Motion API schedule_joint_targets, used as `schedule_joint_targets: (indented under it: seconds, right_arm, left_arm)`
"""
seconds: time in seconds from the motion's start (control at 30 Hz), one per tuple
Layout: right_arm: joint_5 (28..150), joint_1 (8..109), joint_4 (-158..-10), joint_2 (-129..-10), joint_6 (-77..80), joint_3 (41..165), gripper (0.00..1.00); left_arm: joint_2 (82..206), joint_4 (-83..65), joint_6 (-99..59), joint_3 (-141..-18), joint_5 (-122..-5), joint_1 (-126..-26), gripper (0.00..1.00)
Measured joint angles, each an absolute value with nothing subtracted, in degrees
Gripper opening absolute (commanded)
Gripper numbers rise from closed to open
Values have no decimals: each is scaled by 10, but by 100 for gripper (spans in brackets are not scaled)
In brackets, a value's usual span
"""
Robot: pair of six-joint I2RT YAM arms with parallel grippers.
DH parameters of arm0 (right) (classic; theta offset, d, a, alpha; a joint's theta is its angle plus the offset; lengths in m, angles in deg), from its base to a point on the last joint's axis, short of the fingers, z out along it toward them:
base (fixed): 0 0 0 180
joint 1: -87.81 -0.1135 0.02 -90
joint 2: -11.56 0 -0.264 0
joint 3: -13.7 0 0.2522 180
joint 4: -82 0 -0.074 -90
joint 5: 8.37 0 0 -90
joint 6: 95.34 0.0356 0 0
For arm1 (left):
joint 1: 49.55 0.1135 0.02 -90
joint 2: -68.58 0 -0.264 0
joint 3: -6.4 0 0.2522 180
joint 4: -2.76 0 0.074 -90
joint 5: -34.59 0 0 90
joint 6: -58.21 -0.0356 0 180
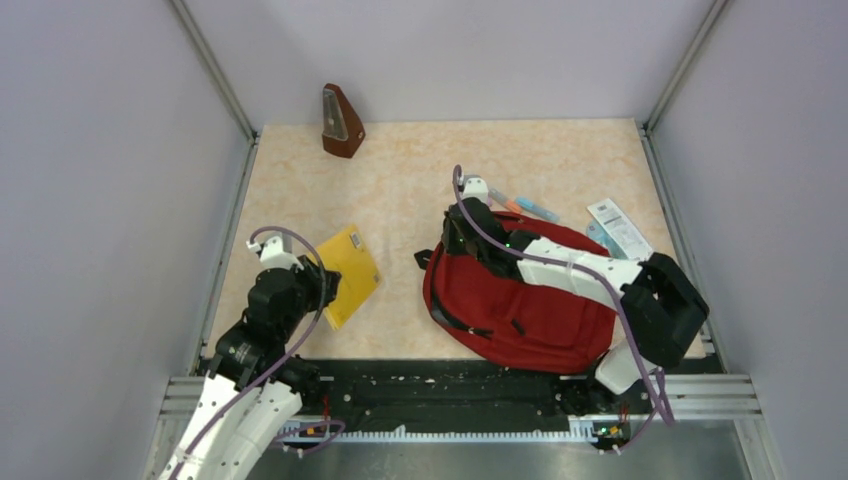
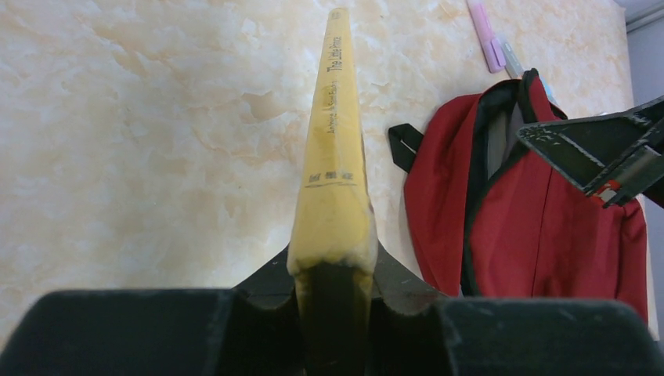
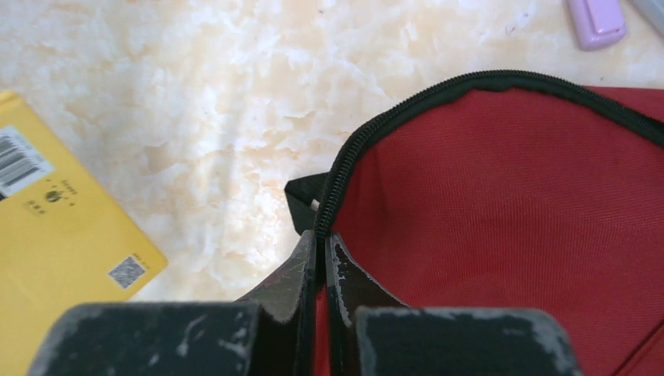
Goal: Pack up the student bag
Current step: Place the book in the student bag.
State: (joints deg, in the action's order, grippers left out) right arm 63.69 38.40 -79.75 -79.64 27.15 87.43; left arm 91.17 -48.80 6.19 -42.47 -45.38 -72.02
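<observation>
Left pincer: clamped on one short end of the yellow book. The book is held tilted in the air, spine toward my left wrist camera, reaching out ahead of my fingers.
- Risk: only that end is gripped. I judge a quick swing could make the book pivot or slide out.
- Room: the side wall is close on this pincer's left. Ahead and to its right the desk is bare up to the bag, which is the easy corridor.

Student bag: lies flat on the desk, right of the left pincer and under my right arm, with its mouth turned toward the book.

Right pincer: closed on the black zipper rim of the mouth, pinching the fabric.
- Risk: the soft rim could slip free and the mouth sag shut.
- Risk: from the left wrist view the gap looks narrow, so a book corner may snag the zipper.
- Risk: both pincers would converge on one spot, so contact is possible.
- Room: a black strap loop sits just left of this pincer. The pens lie near, beyond it, so there is little slack for pulling the rim that way.
</observation>
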Motion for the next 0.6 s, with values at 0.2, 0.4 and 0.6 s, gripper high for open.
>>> schedule_joint_targets:
  seconds: [0.2,0.4,0.6]
  right_arm:
    - [640,384,-783,-751,256,872,0]
    - [650,384,-752,-610,214,833,0]
    - [684,385,-738,-416,151,803,0]
  left_arm:
    - [908,-481,51,-425,-494,-720,0]
    - [954,-438,25,-440,-623,-720,0]
    - [1102,-328,48,-481,-785,-724,0]
